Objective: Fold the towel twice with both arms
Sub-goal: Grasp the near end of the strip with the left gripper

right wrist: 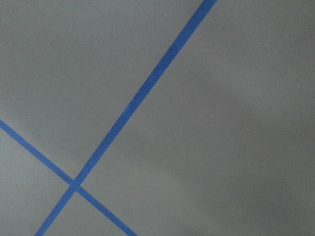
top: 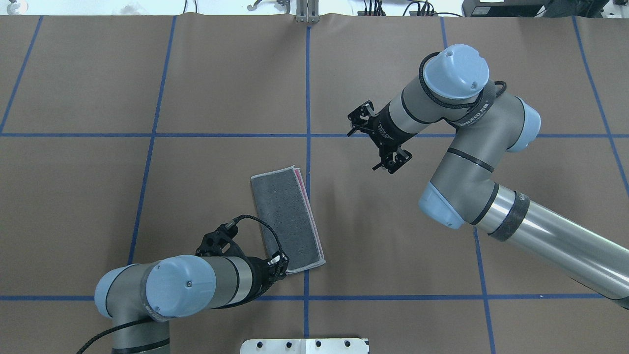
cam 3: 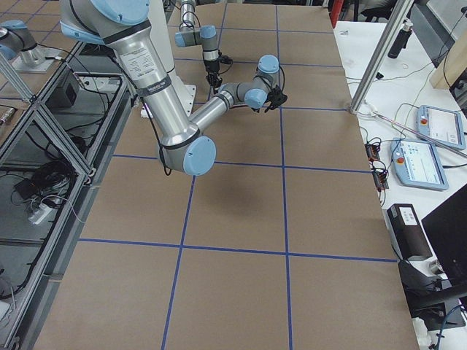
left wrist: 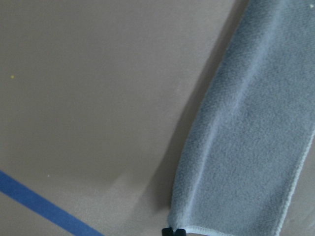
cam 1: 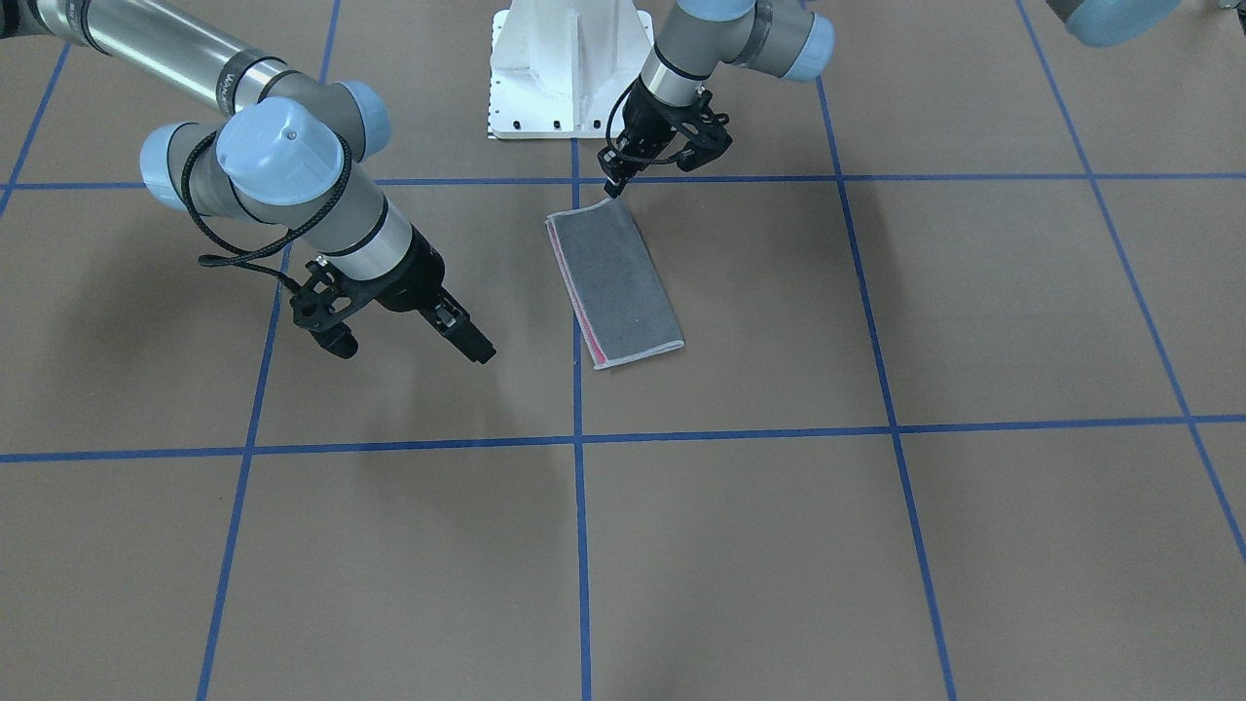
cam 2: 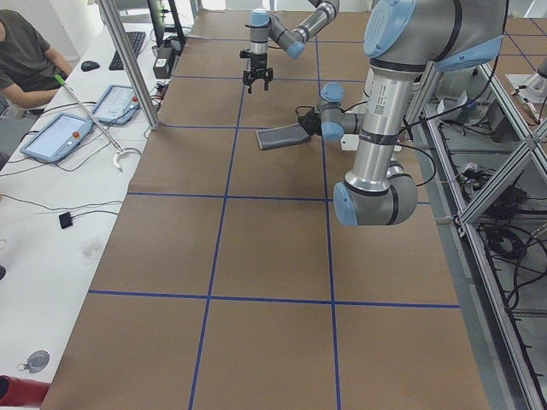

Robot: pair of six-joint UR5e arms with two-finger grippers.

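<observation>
The towel (cam 1: 615, 284) lies folded into a long strip, dark grey face up, with a pink edge along one long side. It also shows in the overhead view (top: 287, 219) and the left wrist view (left wrist: 251, 128). My left gripper (cam 1: 613, 188) is at the strip's corner nearest the robot base and is shut on that corner. It shows at the same corner in the overhead view (top: 279, 264) and the left wrist view (left wrist: 174, 231). My right gripper (cam 1: 479, 348) hangs above the table beside the towel's far end, apart from it; it is open and empty.
The white pedestal base (cam 1: 569, 68) stands just behind the towel. The brown table (cam 1: 779, 545) carries a grid of blue tape lines. The right wrist view shows only bare table and a tape crossing (right wrist: 74, 184). Operator desks with tablets (cam 2: 55, 137) flank the table's far side.
</observation>
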